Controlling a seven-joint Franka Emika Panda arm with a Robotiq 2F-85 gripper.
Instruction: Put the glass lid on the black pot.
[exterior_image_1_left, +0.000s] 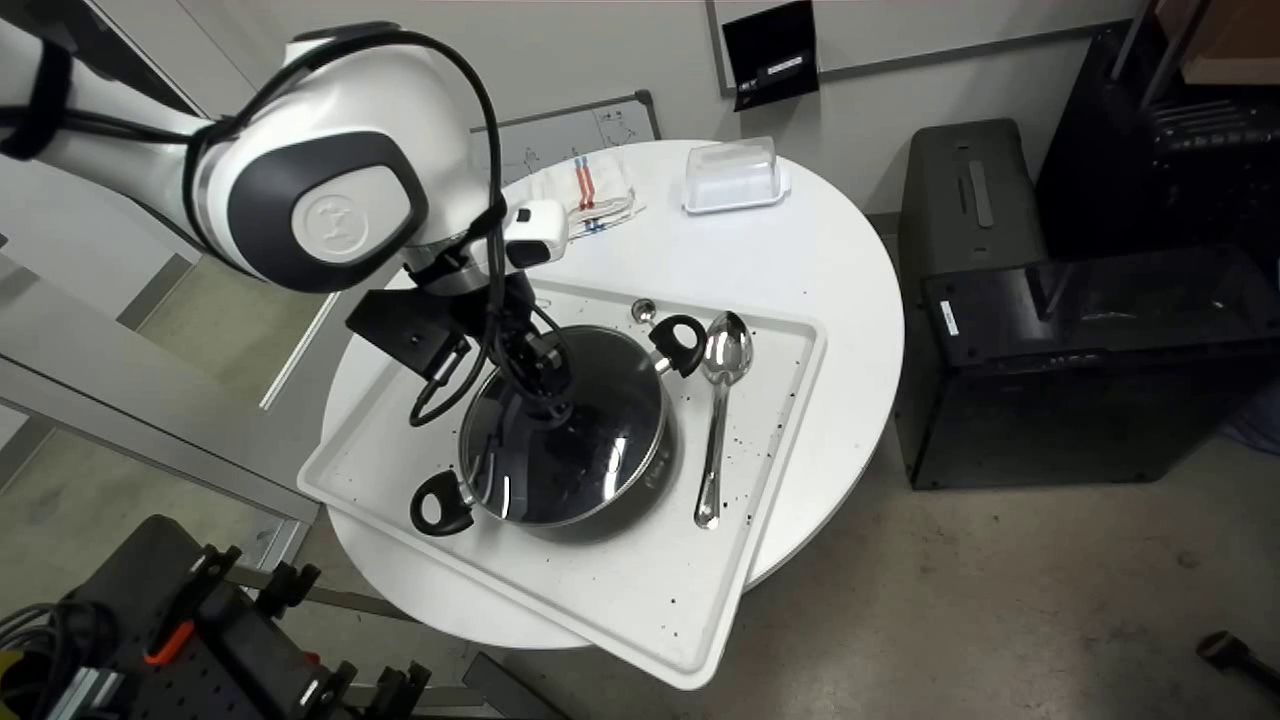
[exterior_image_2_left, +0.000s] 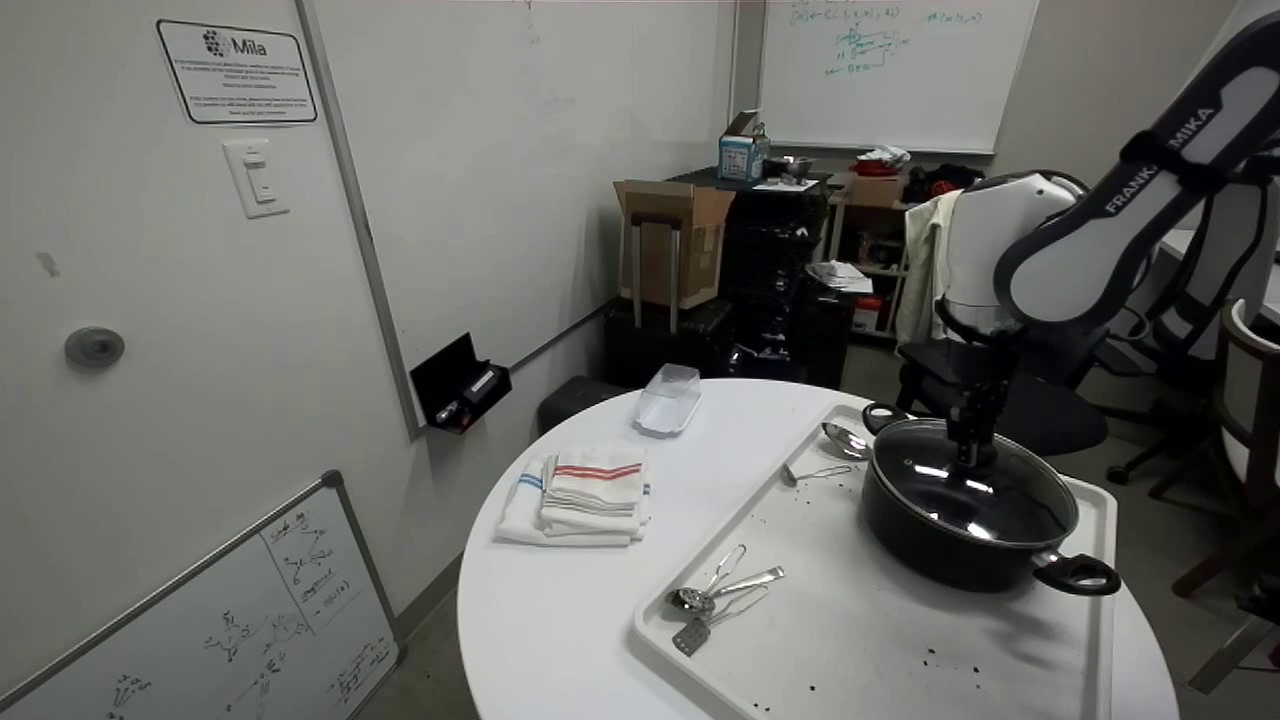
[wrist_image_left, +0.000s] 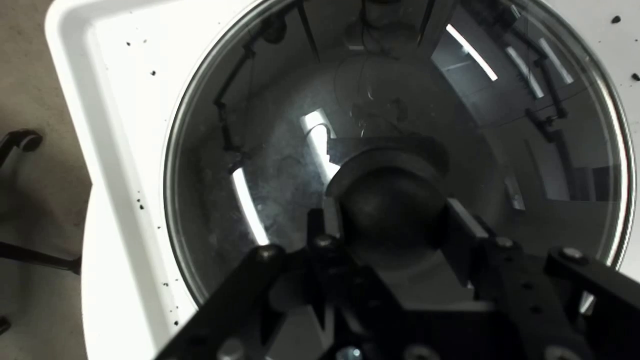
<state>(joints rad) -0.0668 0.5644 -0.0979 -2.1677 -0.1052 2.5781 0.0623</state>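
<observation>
The glass lid (exterior_image_1_left: 590, 470) lies over the black pot (exterior_image_2_left: 925, 550), its rim along the pot's top edge in both exterior views; it looks level (exterior_image_2_left: 1020, 505). The pot's wall also shows below the lid (exterior_image_1_left: 655, 470), and its side handles stick out. In the wrist view the lid (wrist_image_left: 250, 135) fills the middle and hides the pot's inside. My gripper (wrist_image_left: 392, 215) points down at the lid's centre, with a finger against each side of the dark knob (wrist_image_left: 392, 200). It looks shut on the knob. The gripper also shows in both exterior views (exterior_image_1_left: 548, 402) (exterior_image_2_left: 972, 450).
The pot stands on a white tray (exterior_image_1_left: 620, 610) on a round white table (exterior_image_1_left: 850, 290). A large metal spoon (exterior_image_1_left: 715, 430) and a small ladle (exterior_image_1_left: 644, 310) lie beside it. More utensils (exterior_image_2_left: 705, 600) lie at a tray corner. Folded towels (exterior_image_2_left: 590, 495) and a clear-lidded dish (exterior_image_2_left: 668, 402) stand farther off.
</observation>
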